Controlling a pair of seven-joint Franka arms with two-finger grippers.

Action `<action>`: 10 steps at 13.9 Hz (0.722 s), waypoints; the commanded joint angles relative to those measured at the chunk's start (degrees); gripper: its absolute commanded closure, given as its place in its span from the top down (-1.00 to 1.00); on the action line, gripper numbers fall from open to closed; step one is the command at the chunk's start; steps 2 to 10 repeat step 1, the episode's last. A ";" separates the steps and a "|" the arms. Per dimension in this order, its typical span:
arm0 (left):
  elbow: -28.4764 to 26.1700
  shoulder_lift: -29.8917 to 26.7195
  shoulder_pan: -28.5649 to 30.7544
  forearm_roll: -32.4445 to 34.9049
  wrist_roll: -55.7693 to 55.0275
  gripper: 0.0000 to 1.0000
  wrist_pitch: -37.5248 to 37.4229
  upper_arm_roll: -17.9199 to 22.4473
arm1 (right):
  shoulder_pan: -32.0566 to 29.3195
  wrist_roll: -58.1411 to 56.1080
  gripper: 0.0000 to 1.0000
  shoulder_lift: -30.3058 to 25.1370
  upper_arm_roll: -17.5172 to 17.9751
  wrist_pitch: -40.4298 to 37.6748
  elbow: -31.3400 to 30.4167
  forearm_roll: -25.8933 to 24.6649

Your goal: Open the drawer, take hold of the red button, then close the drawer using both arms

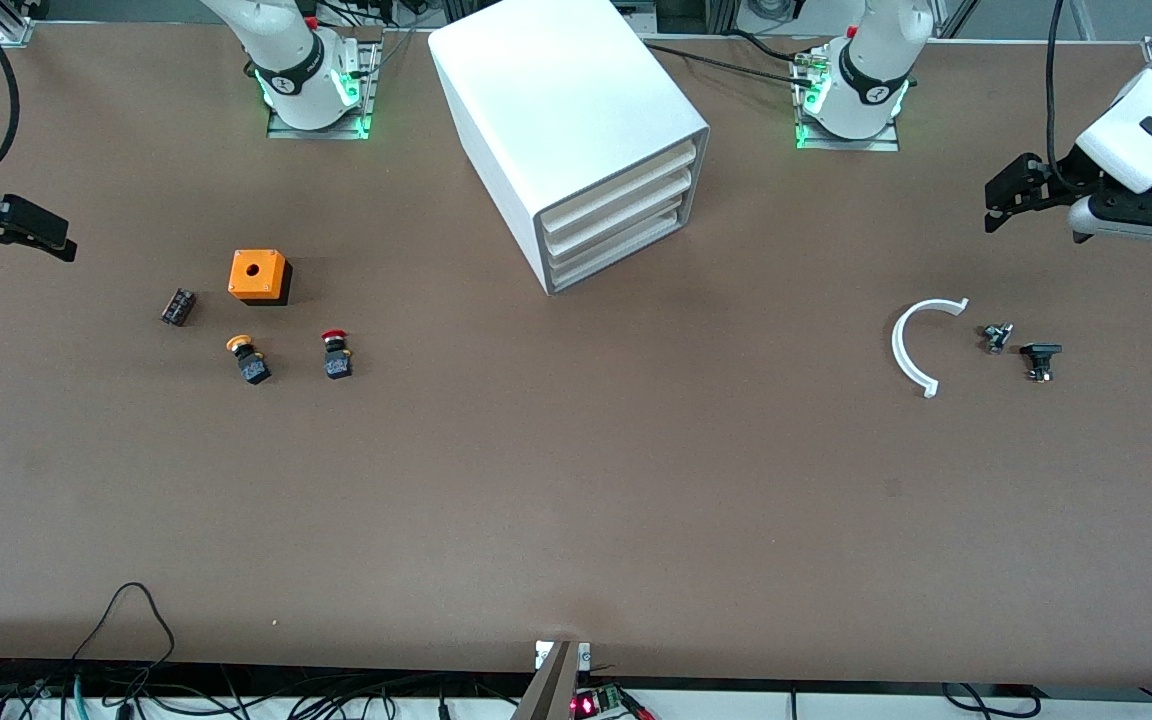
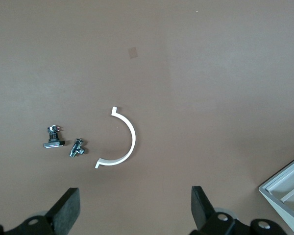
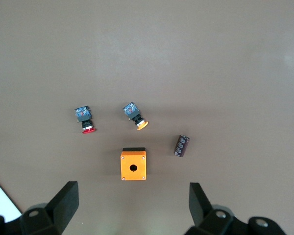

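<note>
Large white box cabinet (image 1: 576,130) sits mid-table near the arm bases, its three shallow white plastic tray-drawers all pushed in. The target drawer (image 1: 616,238), one of the lower two, is flush with the front, so nothing of the task looks started.

Small push-button with round red cap on a black, bluish-marked body (image 1: 336,356) lies on the bare table toward the right arm's end, well apart from the cabinet. Just beside it: a lookalike orange-capped button (image 1: 249,360), an orange box with a hole in its top (image 1: 259,275), a small dark cylinder (image 1: 177,306).

Toward the left arm's end: white plastic half-ring (image 1: 918,343), two small dark metal fittings (image 1: 1019,350).

Left gripper (image 2: 134,210) hangs over the table near the half-ring, fingers spread wide, holding nothing, touching nothing. Right gripper (image 3: 132,208) hangs over the orange box and buttons, equally wide apart, empty.

Step in hand, as I judge it: opening the drawer. The fronts show only thin lips, so a fingertip should hook under the chosen edge and pull straight out along the cabinet's angled axis; an oblique pull may drag the whole box. The right arm is well placed for the red cap; it must not be confused with the orange one.
</note>
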 commanded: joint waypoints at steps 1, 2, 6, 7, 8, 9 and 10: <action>1.64 0.69 -0.05 -1.04 -0.32 1.00 -1.37 0.18 | 0.39 2.70 1.00 -1.23 0.19 -0.14 -0.45 0.56; 1.64 0.69 -0.05 -1.04 -0.32 1.00 -1.37 0.18 | 0.39 2.70 1.00 -1.23 0.19 -0.14 -0.45 0.56; 1.64 0.69 -0.05 -1.04 -0.32 1.00 -1.37 0.18 | 0.39 2.70 1.00 -1.23 0.19 -0.14 -0.45 0.56; 1.64 0.69 -0.05 -1.04 -0.32 1.00 -1.37 0.18 | 0.39 2.70 1.00 -1.23 0.19 -0.14 -0.45 0.56; 1.64 0.69 -0.05 -1.04 -0.32 1.00 -1.37 0.18 | 0.39 2.70 1.00 -1.23 0.19 -0.14 -0.45 0.56; 1.64 0.69 -0.05 -1.04 -0.32 1.00 -1.37 0.18 | 0.39 2.70 1.00 -1.23 0.19 -0.14 -0.45 0.56; 1.64 0.69 -0.05 -1.04 -0.32 1.00 -1.37 0.18 | 0.39 2.70 1.00 -1.23 0.19 -0.14 -0.45 0.56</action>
